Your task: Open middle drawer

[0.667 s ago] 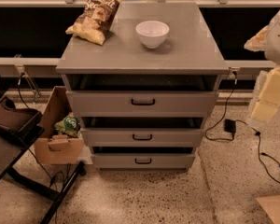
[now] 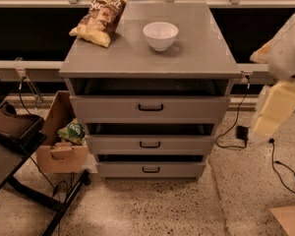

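Middle drawer [image 2: 150, 144], the second of three in a grey cabinet [image 2: 201, 58], sits at the centre of the view with its flat front facing the camera and its small black bar handle [image 2: 150, 144] untouched. A dark gap shows above its front, as above the other two drawers, and it does not look pulled out, so the opening appears not yet begun.

On the cabinet top rest a crumpled chip bag [image 2: 101, 19] at the back left and a white bowl [image 2: 160, 35] near the middle, well apart from each other. An open cardboard box [image 2: 56, 154] holding a green packet [image 2: 74, 131] stands on the speckled floor just beside the cabinet's left side. A black power adapter [image 2: 242, 132] and its cable lie on the floor to the right.

The cream-coloured gripper [image 2: 277, 109] hangs in the air at the right edge, well apart from the cabinet and roughly level with the upper drawers (it is fully open). Compared with a moment earlier it has drifted slightly lower and leftward, while the drawers, bag and bowl have stayed put. That suggests the approach is only starting: the gripper must travel left and down to reach the middle handle, not the top one.
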You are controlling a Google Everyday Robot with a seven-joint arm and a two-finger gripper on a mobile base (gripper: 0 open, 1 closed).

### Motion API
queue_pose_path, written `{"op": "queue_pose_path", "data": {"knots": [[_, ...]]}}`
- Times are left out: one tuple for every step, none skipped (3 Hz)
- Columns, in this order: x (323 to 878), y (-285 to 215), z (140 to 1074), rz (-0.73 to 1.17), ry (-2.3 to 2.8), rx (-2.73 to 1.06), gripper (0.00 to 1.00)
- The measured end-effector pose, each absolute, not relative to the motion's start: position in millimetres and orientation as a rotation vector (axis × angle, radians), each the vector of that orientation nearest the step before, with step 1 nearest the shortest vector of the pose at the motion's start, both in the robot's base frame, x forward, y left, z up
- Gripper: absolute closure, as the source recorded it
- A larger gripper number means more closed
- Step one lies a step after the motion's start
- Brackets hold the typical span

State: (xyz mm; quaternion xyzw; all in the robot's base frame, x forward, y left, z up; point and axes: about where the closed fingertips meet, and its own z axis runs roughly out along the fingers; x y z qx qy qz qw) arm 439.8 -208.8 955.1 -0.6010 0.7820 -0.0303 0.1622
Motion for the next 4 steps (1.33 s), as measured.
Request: {"op": "queue_pose_path", "data": {"knots": [[437.7, -185.1, 891.3, -0.013, 2.22, -1.7, 0.0], [458.7, -156.0, 784.2, 0.022, 2.23, -1.728, 0.0], [492.8, -141.9, 717.1, -0.016, 2.228, -1.746, 0.0], [554.0, -139.7, 647.3, -0.034, 2.171, -1.742, 0.0]]}}
